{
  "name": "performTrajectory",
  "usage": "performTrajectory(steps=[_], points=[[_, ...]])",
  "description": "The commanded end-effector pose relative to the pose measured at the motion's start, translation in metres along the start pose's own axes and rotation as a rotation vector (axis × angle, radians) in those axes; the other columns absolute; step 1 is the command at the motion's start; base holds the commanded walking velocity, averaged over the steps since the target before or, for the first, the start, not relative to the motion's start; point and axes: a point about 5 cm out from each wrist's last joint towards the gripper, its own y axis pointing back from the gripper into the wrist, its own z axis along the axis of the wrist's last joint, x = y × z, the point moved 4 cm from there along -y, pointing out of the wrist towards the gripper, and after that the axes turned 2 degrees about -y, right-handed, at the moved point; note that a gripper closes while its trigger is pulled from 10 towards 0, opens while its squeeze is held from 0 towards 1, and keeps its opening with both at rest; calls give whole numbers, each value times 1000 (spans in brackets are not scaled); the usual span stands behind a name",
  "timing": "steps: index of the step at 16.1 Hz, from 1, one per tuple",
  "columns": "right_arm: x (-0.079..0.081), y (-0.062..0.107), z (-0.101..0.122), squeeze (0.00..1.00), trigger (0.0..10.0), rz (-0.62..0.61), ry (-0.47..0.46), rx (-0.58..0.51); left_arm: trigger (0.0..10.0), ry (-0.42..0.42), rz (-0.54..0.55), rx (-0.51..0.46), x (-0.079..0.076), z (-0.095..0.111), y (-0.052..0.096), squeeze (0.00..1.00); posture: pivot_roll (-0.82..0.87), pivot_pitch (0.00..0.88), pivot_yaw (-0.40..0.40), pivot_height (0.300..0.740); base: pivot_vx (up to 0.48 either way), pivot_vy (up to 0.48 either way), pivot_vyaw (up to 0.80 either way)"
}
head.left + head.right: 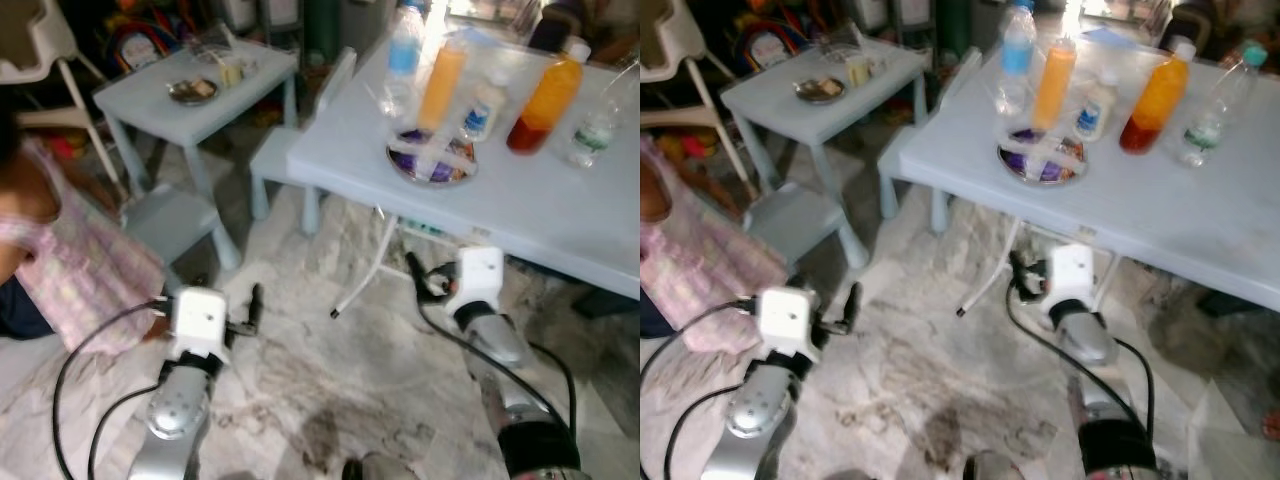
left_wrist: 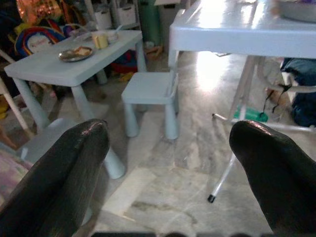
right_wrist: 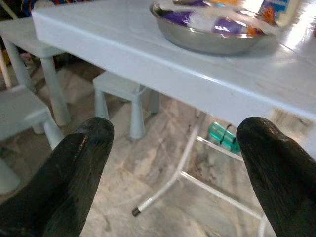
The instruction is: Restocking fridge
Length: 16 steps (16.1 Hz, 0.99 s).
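Standing over a marbled floor (image 1: 330, 380) beside a pale blue table (image 1: 540, 200). On the table: 2 orange bottles (image 1: 545, 100), a blue-capped water bottle (image 1: 403, 55), a small white bottle (image 1: 482, 108), a clear bottle (image 1: 597, 130), and a steel plate (image 3: 207, 37) of wrapped items. Left gripper (image 2: 165, 163) held low, fingers spread apart, facing a small chair (image 2: 150, 96) and low table (image 2: 64, 69). Right gripper (image 3: 173, 168) also parted, just below the table's edge, touching nothing. At far left, a person in pink (image 1: 70, 270).
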Motion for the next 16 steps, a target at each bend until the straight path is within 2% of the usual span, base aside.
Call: performTrajectory(steps=[1,7,14,16], points=[[15,-5,8,0,10000,42,-6,-25,10000,-18,27,2,11,-1,3,0,38,106,-16,740,405,255,0],[15,-6,8,0,10000,47,-6,-23,10000,-12,16,3,7,-2,4,0,40,105,-17,740,441,0,-800],[18,-6,10,0,10000,56,-3,-36,10000,-4,10,-8,4,1,1,0,35,99,-18,740,403,36,0],[21,-7,12,0,10000,64,-11,-45,10000,8,19,-29,5,4,0,0,35,99,-18,740,0,0,0]])
